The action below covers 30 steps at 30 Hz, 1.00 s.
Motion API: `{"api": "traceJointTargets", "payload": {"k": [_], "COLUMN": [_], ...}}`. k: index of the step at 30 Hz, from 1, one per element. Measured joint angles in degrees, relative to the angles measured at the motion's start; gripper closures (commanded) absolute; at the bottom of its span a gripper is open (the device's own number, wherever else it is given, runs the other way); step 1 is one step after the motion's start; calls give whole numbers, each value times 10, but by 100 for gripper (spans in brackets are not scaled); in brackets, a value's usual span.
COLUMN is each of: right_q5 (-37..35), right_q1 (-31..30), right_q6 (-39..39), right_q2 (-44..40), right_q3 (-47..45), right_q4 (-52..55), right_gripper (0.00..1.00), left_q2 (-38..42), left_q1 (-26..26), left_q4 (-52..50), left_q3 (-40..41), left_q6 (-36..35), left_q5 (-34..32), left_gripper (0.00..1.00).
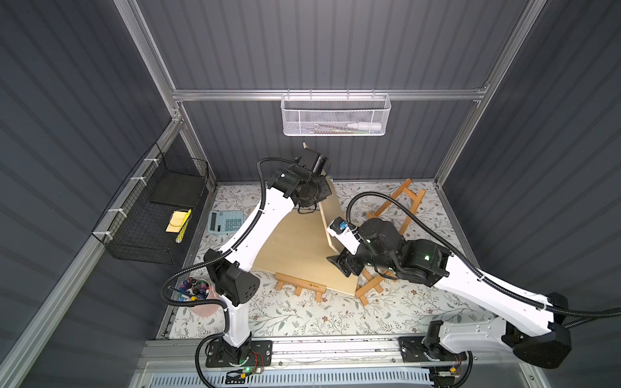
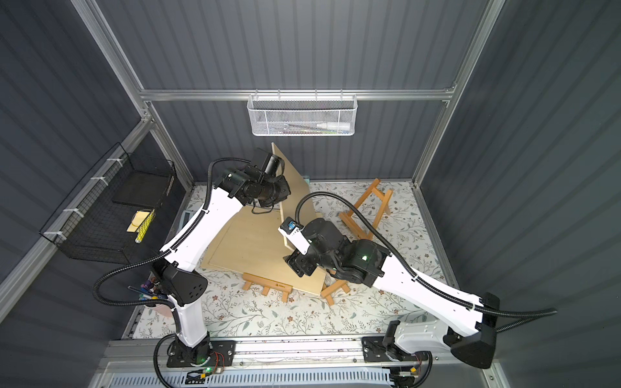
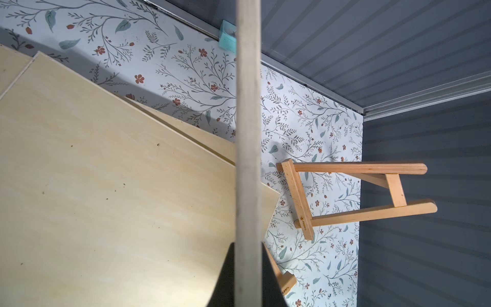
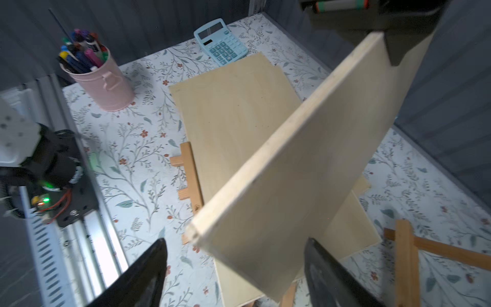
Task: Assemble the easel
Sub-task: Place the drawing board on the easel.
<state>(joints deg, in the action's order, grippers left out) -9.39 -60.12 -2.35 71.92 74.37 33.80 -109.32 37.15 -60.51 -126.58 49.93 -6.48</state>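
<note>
Left gripper [image 3: 247, 255]: clamped on the edge of a raised board [image 4: 318, 159], holding it on edge above the table [image 1: 302, 319].
Raised board: tilted, its lower end toward the right arm, over the flat boards [image 1: 295, 248].
Right gripper [image 4: 236, 242]: jaws spread wide, one on each side of the raised board's lower corner; contact cannot be told.
Flat boards: stacked at the table's centre.
Back easel [image 1: 400, 205]: near the back right corner, apart from the boards.
Front easel [image 1: 300, 285]: partly under the flat boards' front edge.
Third easel [image 1: 369, 287]: partly beneath the right arm.
Calculator [image 4: 220, 42]: beside the flat boards.
Pink cup [image 4: 106, 85]: full of markers.
</note>
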Motion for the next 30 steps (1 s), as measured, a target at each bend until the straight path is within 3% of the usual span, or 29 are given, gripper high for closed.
{"api": "traceJointTargets", "payload": {"k": [8, 21, 25, 30], "right_q5": [-157, -205, -205, -204], "right_q1": [-39, -41, -41, -43], "right_q6": [-69, -120, -134, -153], "right_q2": [23, -89, -80, -65], "right_q3": [-63, -141, -146, -146], "right_q4": [-83, -141, -141, -145], "right_gripper": [25, 30, 39, 63], "left_q2": [-14, -37, -37, -37], "left_q1": [0, -18, -21, -25], "left_q4": [-23, -58, -63, -61], "left_q3": [-30, -65, -64, -58], "left_q6": [20, 45, 50, 56], "left_q5": [25, 96, 112, 123], "left_gripper": [100, 100, 100, 100]}}
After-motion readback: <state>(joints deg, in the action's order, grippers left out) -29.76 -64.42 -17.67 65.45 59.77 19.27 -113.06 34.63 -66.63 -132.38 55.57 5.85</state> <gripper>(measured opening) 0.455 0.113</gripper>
